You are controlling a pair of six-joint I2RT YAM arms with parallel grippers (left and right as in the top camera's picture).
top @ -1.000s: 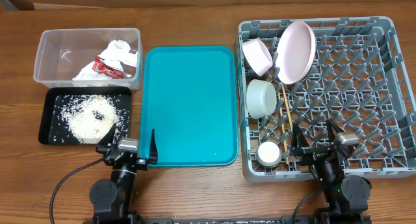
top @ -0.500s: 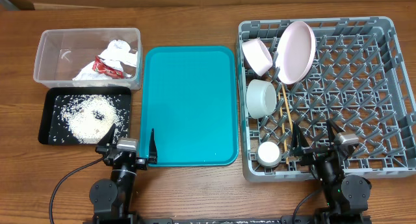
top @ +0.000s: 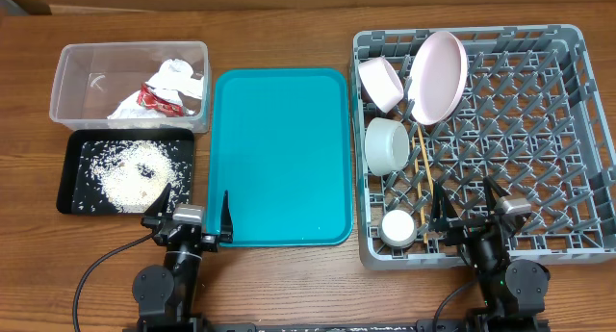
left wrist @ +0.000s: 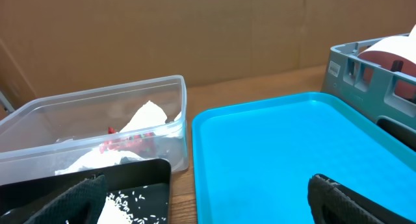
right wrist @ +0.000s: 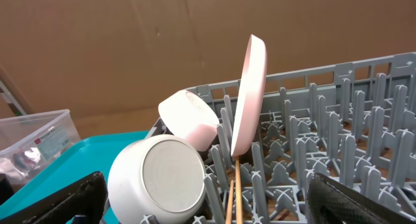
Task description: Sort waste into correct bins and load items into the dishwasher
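Note:
The clear tub (top: 67, 82) holds the white napkin (top: 173, 77) and red wrapper (top: 159, 98); both also show in the left wrist view (left wrist: 146, 117). The black tray (top: 72, 178) holds rice crumbs (top: 130, 175). The grey dish rack (top: 539, 130) holds the pink plate (top: 438, 75), two bowls (top: 381, 82) (top: 386, 145), the white cup (top: 397, 226) and chopsticks (top: 421, 173). My left gripper (top: 197, 217) is open and empty at the front, between black tray and teal tray. My right gripper (top: 472, 212) is open and empty over the rack's front edge.
The teal serving tray (top: 279, 159) lies between the bins and the rack. The right part of the rack has bare pegs. A brown cardboard wall (left wrist: 195, 29) stands behind the table.

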